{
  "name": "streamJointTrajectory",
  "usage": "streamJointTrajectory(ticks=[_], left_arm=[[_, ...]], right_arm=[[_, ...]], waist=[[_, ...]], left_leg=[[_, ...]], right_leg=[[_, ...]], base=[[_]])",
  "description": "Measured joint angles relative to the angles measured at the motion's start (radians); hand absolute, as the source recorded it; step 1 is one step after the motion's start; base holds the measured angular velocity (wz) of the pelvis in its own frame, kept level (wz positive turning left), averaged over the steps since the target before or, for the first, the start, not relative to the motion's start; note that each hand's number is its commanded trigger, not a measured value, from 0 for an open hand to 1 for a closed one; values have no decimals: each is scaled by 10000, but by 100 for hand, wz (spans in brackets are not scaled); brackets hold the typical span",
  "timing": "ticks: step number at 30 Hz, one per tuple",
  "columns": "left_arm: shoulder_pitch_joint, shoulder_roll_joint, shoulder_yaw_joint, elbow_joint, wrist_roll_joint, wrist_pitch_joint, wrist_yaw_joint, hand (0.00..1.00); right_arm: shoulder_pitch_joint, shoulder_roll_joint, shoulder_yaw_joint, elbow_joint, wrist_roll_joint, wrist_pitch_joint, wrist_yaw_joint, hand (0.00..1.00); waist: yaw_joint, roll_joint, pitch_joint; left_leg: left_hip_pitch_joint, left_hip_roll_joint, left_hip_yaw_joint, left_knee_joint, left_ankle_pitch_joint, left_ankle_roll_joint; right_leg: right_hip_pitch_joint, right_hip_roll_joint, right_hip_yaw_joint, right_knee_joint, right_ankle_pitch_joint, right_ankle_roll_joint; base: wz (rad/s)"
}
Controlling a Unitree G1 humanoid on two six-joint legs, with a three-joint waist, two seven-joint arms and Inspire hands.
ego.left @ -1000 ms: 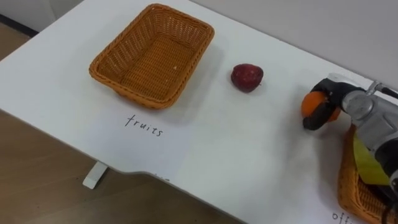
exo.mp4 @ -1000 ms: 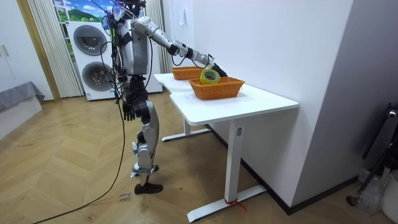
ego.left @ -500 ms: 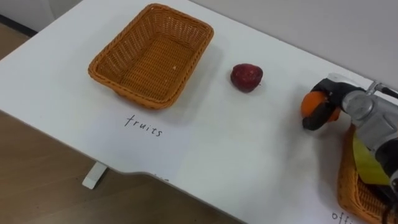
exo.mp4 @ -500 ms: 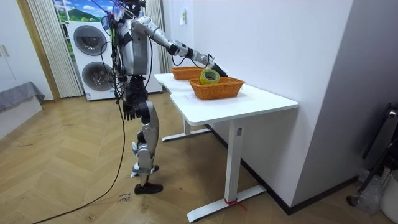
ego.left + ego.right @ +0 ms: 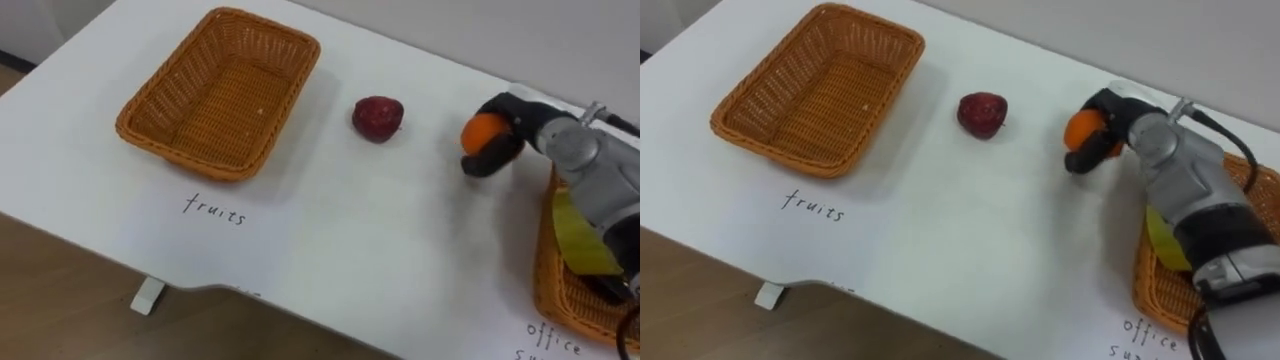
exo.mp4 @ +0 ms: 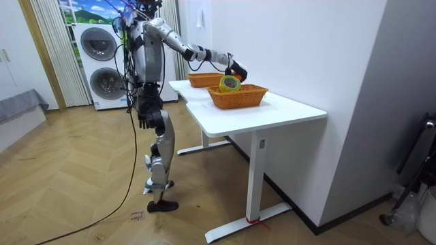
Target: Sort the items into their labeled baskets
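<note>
While standing at the white table point(image 6: 272, 109), reaching out over it with one arm. Upper left: wicker fruit basket point(image 5: 175, 165) (paper label just below). Right edge: office basket point(image 5: 548, 290). Upper right: right hand point(image 5: 515, 120). Left hand point(image 6: 141, 121) down by the hip, room view's left. Top centre, lying on the table: red apple point(image 5: 378, 116). Smallest: orange point(image 5: 482, 130), gripped in the right hand's curled fingers.

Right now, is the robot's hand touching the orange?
Touching. In the left eye view the right hand has its dark fingers curled round the orange, with no gap between them.
</note>
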Motion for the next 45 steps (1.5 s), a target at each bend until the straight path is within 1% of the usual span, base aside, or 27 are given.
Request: streamJointTrajectory(ticks=[1, 2, 3, 6, 8, 10, 12, 14, 17, 20, 21, 23, 25, 26, 27, 28, 31, 32, 34, 35, 37, 38, 39, 40, 41, 43, 45], left_arm=[[24, -49, 6, 2, 3, -36, 5, 0], [28, -78, 45, 13, 0, -41, 10, 0], [29, -158, 204, 24, -9, -55, 23, 0], [43, -312, 480, -60, -26, -36, 51, 0], [72, -336, 536, -127, -104, -28, 51, 0], [242, -356, 581, -176, -300, -22, 51, 0], [357, -384, 610, -322, -279, 38, 51, 0], [505, -483, 760, -541, -267, 88, 44, 0], [628, -637, 801, -748, -254, 160, 6, 0], [719, -715, 800, -805, -254, 162, -5, 0], [753, -713, 799, -885, -256, 176, -6, 0], [828, -713, 775, -1023, -262, 197, 2, 0], [740, -713, 753, -1059, -299, 235, 32, 0], [709, -713, 745, -1060, -298, 235, 57, 0], [695, -712, 735, -1060, -297, 236, 152, 0], [661, -710, 731, -1060, -283, 246, 229, 0], [635, -712, 703, -1114, -274, 400, 236, 0], [611, -709, 656, -1187, -275, 451, 238, 0], [643, -706, 513, -1242, -273, 486, 241, 0], [664, -698, 476, -1242, -273, 497, 251, 0], [682, -675, 336, -1241, -265, 503, 321, 0], [683, -673, 336, -1239, -268, 501, 332, 0], [638, -667, 353, -1222, -267, 465, 341, 0], [615, -652, 358, -1174, -263, 428, 339, 0], [621, -648, 359, -1141, -263, 423, 336, 0], [670, -646, 380, -1006, -242, 429, 296, 0], [710, -624, 384, -979, -159, 435, 158, 0]], right_arm=[[4, 0, -3, -225, -9, -9, 3, 100], [7, 0, -13, -323, -23, -2, 9, 100], [9, 1, -93, -608, -96, 17, 24, 100], [15, 0, -652, -1598, -340, 39, 35, 100], [15, 0, -965, -1941, -354, 43, 25, 100], [25, 2, -1091, -2099, -353, 72, 31, 100], [84, 1, -1144, -2269, -298, 141, 77, 100], [185, 1, -1203, -2512, -300, 171, 116, 100], [214, 14, -1201, -3006, -295, 356, 312, 100], [214, 29, -1200, -3497, -206, 352, 394, 100], [214, 88, -1194, -3616, -238, 355, 397, 100], [186, 208, -1176, -3708, -300, 353, 407, 100], [186, 272, -1028, -3702, -456, 450, 447, 100], [186, 296, -1009, -3703, -467, 498, 477, 100], [188, 373, -959, -3702, -521, 591, 525, 100], [188, 416, -842, -3735, -539, 680, 555, 100], [187, 494, -669, -3801, -519, 904, 682, 100], [187, 509, -656, -3822, -518, 953, 700, 100], [174, 757, -636, -3828, -482, 1029, 705, 100], [174, 820, -623, -3828, -481, 1028, 703, 100], [154, 961, -444, -3714, -455, 1000, 657, 100], [153, 974, -399, -3667, -436, 998, 619, 100], [152, 1025, -358, -3646, -430, 997, 581, 100], [151, 1130, -318, -3647, -433, 987, 575, 100], [151, 1205, -276, -3648, -436, 988, 575, 100], [151, 1514, -139, -3650, -445, 976, 594, 100], [146, 1649, -78, -3645, -450, 975, 611, 100]], waist=[[-54, 10, -8], [-109, 14, -52], [-192, 13, -115], [-279, 20, -119], [-268, 22, -121], [-229, 109, -134], [-196, 143, -216], [-181, 169, -205], [-135, 170, -217], [-114, 189, -203], [-107, 200, -187], [-77, 156, -192], [93, 66, -159], [108, 11, -156], [108, -56, -126], [124, -140, -123], [341, -290, -140], [386, -308, -147], [680, -336, -166], [707, -348, -171], [798, -340, -120], [850, -347, -102], [1000, -404, -14], [1143, -415, 66], [1186, -439, 73], [1230, -474, 80], [1357, -513, 89]], left_leg=[[163, 1, -1, -8, 0, 0], [202, 0, -1, -10, -1, 0], [258, -2, -5, -54, -1, 1], [363, -14, -49, -164, 2, 9], [456, -20, -47, -167, 8, 18], [698, -20, -50, -299, 7, 21], [767, -20, -55, -298, 6, 23], [852, -20, -56, -293, 6, 23], [876, -27, -40, -291, 14, 12], [926, -35, -43, -290, 46, 10], [970, -34, -46, -295, 47, 10], [1004, -36, -58, -332, 49, 8], [1030, -46, -81, -460, 123, 2], [1016, -55, -127, -468, 138, -1], [974, -72, -250, -467, 151, -11], [942, -73, -316, -466, 157, -19], [841, -87, -493, -459, 158, -22], [818, -101, -527, -461, 160, -23], [837, -167, -562, -480, 164, -19], [841, -177, -603, -477, 168, -14], [864, -195, -799, -455, 198, 25], [863, -201, -812, -457, 201, 29], [893, -218, -816, -467, 203, 33], [885, -222, -817, -473, 203, 34], [875, -227, -818, -476, 202, 35], [838, -245, -903, -509, 197, 45], [818, -242, -935, -524, 196, 46]], right_leg=[[195, -8, -18, -3, -1, 2], [238, -11, -46, -2, -2, 4], [285, -25, -70, -2, -3, 4], [363, -24, -76, -4, -9, 14], [456, -28, -76, 0, -9, 14], [705, -26, -75, 3, -11, 18], [763, -26, -50, 14, -19, 31], [852, -28, -48, 17, -21, 35], [866, -42, -49, 25, -24, 38], [920, -45, -68, 27, -23, 38], [974, -42, -64, 21, -24, 39], [994, -40, -61, 21, -25, 41], [980, -54, -104, 20, -26, 41], [980, -56, -129, 19, -26, 41], [980, -59, -237, 19, -26, 41], [980, -59, -356, 11, -26, 41], [931, -43, -378, 12, -26, 42], [913, -45, -377, 13, -26, 41], [903, -60, -417, 12, -42, 65], [906, -71, -476, 11, -50, 77], [980, -144, -513, 13, -72, 112], [989, -159, -514, 13, -80, 125], [1023, -159, -510, 10, -99, 155], [1018, -161, -509, 7, -100, 158], [1013, -164, -520, 5, -100, 158], [1014, -174, -646, 7, -100, 159], [1013, -166, -709, 6, -101, 160]], base=[[11], [15], [12], [3], [0], [0], [-2], [0], [-2], [0], [0], [0], [3], [19], [24], [24], [17], [14], [7], [17], [29], [17], [5], [0], [4], [9], [4]])
